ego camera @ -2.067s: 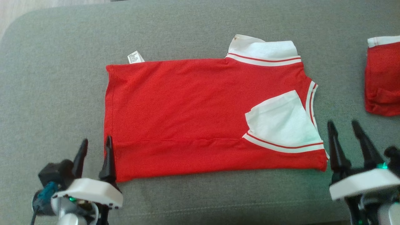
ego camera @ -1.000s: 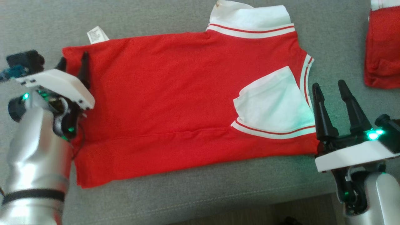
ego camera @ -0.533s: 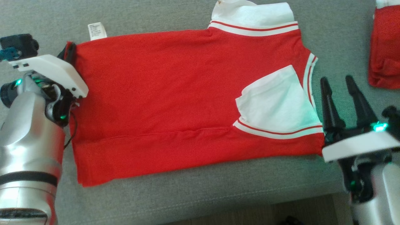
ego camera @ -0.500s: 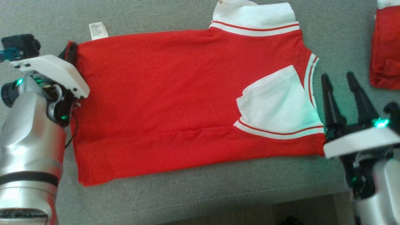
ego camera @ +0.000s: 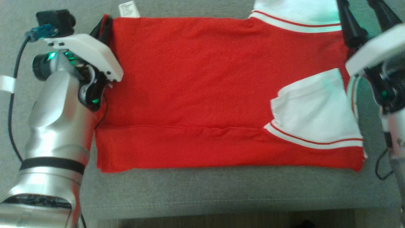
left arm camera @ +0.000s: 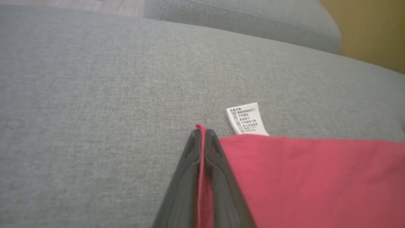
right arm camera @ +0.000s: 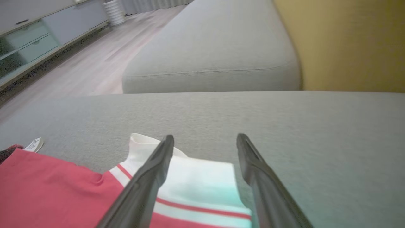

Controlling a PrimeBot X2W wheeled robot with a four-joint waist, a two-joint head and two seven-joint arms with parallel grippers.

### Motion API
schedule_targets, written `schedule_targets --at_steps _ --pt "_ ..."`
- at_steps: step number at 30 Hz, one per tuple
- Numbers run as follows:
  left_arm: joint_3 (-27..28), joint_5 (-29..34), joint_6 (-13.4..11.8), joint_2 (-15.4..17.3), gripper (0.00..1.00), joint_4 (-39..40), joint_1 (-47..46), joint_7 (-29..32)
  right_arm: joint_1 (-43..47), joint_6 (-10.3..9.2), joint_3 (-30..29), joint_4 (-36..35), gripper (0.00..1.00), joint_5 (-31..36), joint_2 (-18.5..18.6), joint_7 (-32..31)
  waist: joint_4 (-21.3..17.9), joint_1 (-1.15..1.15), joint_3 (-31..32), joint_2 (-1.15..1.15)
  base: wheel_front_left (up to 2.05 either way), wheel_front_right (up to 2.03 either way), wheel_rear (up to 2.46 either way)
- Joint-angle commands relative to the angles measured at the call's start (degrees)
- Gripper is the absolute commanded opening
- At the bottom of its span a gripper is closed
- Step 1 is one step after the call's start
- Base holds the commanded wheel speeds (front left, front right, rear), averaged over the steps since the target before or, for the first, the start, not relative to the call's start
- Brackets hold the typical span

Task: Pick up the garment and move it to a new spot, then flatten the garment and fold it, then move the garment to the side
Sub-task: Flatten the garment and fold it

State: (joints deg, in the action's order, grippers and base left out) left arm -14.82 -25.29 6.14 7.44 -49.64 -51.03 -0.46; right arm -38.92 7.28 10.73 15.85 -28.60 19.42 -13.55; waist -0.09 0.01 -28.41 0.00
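**Folding half done: one corner pinched, far sleeve not yet taken**

The garment (ego camera: 202, 88), a red shirt with white trim, lies spread across the grey sofa cushion (ego camera: 202, 196). Its long axis runs from 9 o'clock to 3 o'clock in the head view. It looks flat and smooth. A white sleeve (ego camera: 313, 107) is turned in over the body towards 4 o'clock, and a straight crease runs along the edge at 6 o'clock. From that I judge the move to a new spot, the flattening and the first lengthwise fold to be done.

The left jaws are clenched on the garment's corner at 10 o'clock. In the left wrist view a thin red edge sits pressed between the two dark fingers (left arm camera: 218, 164). The care label (left arm camera: 246, 118) lies just beside them at 1 o'clock.

The right jaws stand apart and hold nothing. They sit at 1 o'clock in the head view. In the right wrist view one finger (right arm camera: 148, 177) lies over the other white sleeve (right arm camera: 196, 177) and the other lies beyond its edge, over bare cushion. Whether the tips touch the cloth I cannot tell.

What seems next is to close on the far side at the sleeve and fold the far long edge in towards the near one. After that the folded garment goes to the side. With only one corner gripped, a lift now would likely drag the flat layers askew.
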Motion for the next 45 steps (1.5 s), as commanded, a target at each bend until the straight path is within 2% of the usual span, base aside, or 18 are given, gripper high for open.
schedule_targets --at_steps 1,9,15,16,17,27,35,39,45 --pt "0.94 0.31 0.23 1.86 0.00 1.69 -1.84 -0.63 -0.22 0.21 1.05 -1.42 1.00 -0.56 0.61 -0.33 1.30 -0.01 -1.16 0.00 0.00 0.00 0.00" --pt "-0.50 -0.18 0.59 0.03 0.00 0.10 -3.56 -2.33 -11.65 0.21 11.54 10.37 1.00 -2.10 3.16 -8.11 3.35 -0.01 -2.61 0.00 0.00 0.00 0.00" --pt "-1.07 -0.81 0.81 -0.34 0.00 -1.57 -4.48 -3.42 -16.96 0.21 18.37 15.71 1.00 -3.11 4.50 -14.97 3.75 -0.01 -2.93 0.00 0.00 0.00 0.00" --pt "-1.10 -0.94 0.83 -0.34 0.00 -1.86 -4.59 -3.68 -17.61 0.21 19.62 16.06 0.63 -3.35 4.79 -15.98 3.76 -0.01 -2.92 0.00 0.00 0.00 0.00" --pt "-1.13 -1.04 0.86 -0.34 0.00 -2.11 -4.68 -4.01 -18.25 0.21 20.36 16.02 0.00 -3.81 5.02 -15.95 3.78 -0.01 -2.88 0.00 0.00 0.00 0.00" --pt "-1.04 -1.62 0.99 0.80 0.00 -1.96 -3.04 -9.72 -18.20 0.21 21.63 12.12 0.00 -6.99 7.09 -4.98 3.17 -0.01 -0.06 0.00 0.00 0.00 0.00" --pt "-0.51 -1.56 0.21 3.07 0.00 3.93 3.09 -12.78 -9.16 0.21 17.61 3.37 0.00 -6.46 8.49 1.54 1.72 -0.01 2.71 0.00 0.00 0.00 0.00" --pt "0.85 -1.72 -1.50 4.50 0.00 10.62 9.14 -13.80 -0.43 0.21 13.82 -1.55 0.00 -4.04 6.71 4.16 0.54 -0.01 3.83 0.00 0.00 0.00 0.00" --pt "2.10 -2.18 -4.69 5.71 0.00 22.32 20.95 -13.92 13.70 0.21 8.09 -7.61 0.00 0.21 0.73 5.75 -0.45 -0.01 4.70 0.00 0.00 0.00 0.00"
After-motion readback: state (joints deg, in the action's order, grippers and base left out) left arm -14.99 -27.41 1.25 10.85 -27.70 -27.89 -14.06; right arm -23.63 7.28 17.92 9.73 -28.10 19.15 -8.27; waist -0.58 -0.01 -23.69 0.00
